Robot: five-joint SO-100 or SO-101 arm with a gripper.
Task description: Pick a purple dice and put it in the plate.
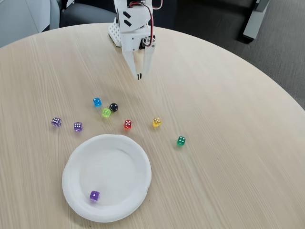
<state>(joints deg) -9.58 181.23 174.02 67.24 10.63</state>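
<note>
Fixed view, translucent purple dice [95, 195] in round white plate [106, 177], white fingers [139, 76] together, pale woodgrain table [228, 143]

Arm above the tool [139, 76] cut off by top edge.

In the fixed view the white arm reaches down from the far edge of the table [228, 157], its gripper [139, 76] pointing downward above the tabletop, fingers pressed together, holding nothing
</note>
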